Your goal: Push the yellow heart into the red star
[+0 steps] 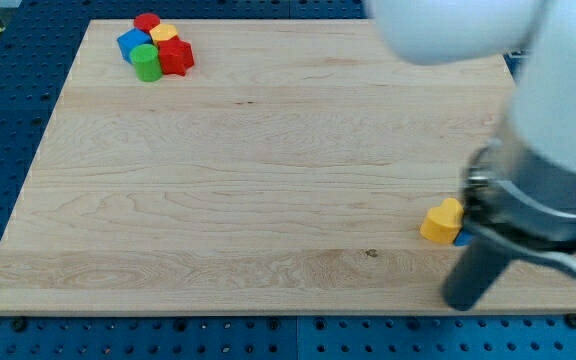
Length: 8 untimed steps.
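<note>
The yellow heart (442,222) lies at the view's lower right on the wooden board (268,180). The red star (176,56) sits far away at the view's top left, in a tight cluster of blocks. My tip (462,302) is below and slightly right of the yellow heart, near the board's bottom edge, a short gap away from it. A sliver of a blue block (460,238) shows just right of the heart, mostly hidden by the arm.
Touching the red star in the cluster are a green cylinder (147,63) and a yellow block, with a blue block and a red cylinder (146,20) beyond them. The bulky arm body (548,150) covers the view's right side.
</note>
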Tool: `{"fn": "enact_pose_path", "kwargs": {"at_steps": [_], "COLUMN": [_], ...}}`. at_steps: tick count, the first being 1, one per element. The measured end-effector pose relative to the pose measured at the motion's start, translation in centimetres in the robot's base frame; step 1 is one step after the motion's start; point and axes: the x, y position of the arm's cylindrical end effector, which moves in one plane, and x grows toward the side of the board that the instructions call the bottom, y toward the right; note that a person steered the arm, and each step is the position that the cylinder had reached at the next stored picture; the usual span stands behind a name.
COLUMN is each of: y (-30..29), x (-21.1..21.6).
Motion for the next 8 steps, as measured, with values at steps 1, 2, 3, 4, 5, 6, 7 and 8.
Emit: {"fn": "enact_pose_path", "kwargs": {"at_steps": [1,2,3,4,5,6,7,8], "y": [0.2,0.2,0.2,0.2,0.2,0.1,-0.5,-2.2], "x": [0.0,0.0,-1.0,-3.9,-4.9,-6.2,-9.3,-9.8]}}
